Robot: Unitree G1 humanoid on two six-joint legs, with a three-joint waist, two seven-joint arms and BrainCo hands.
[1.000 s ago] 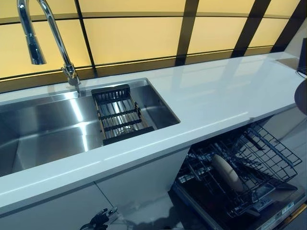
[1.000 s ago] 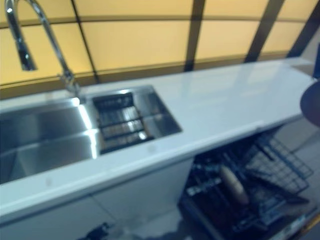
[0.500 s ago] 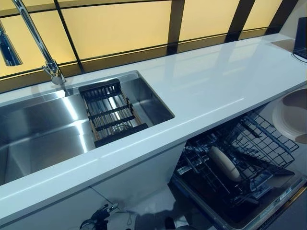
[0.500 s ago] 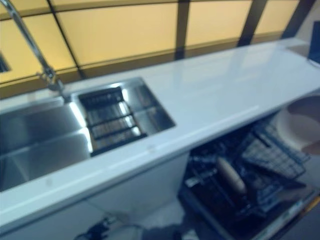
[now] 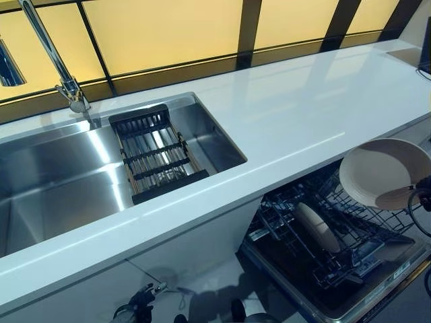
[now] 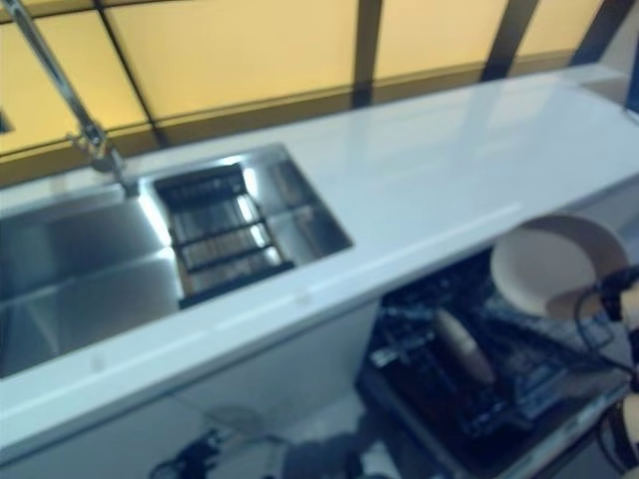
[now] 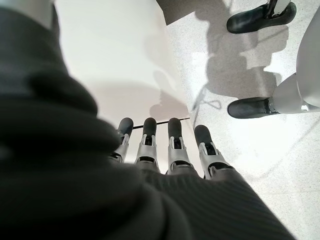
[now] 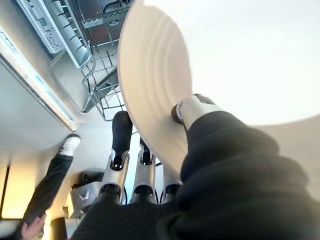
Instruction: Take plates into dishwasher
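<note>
A cream plate hangs tilted over the open dishwasher's lower rack, at the right below the counter edge. My right hand is shut on it: the thumb presses the plate's face and the fingers lie behind its rim. Only a bit of that hand shows at the right edge in the left eye view. Another cream plate stands on edge in the rack. My left hand hangs low beside the white cabinet front, fingers straight and holding nothing.
The white counter runs across, with a steel sink at the left holding a dark drain rack under a faucet. A person's leg stands beyond the dishwasher in the right wrist view.
The plate in my right hand has come in from the right edge and moved left over the dishwasher rack. The camera has tilted down and shifted a little.
</note>
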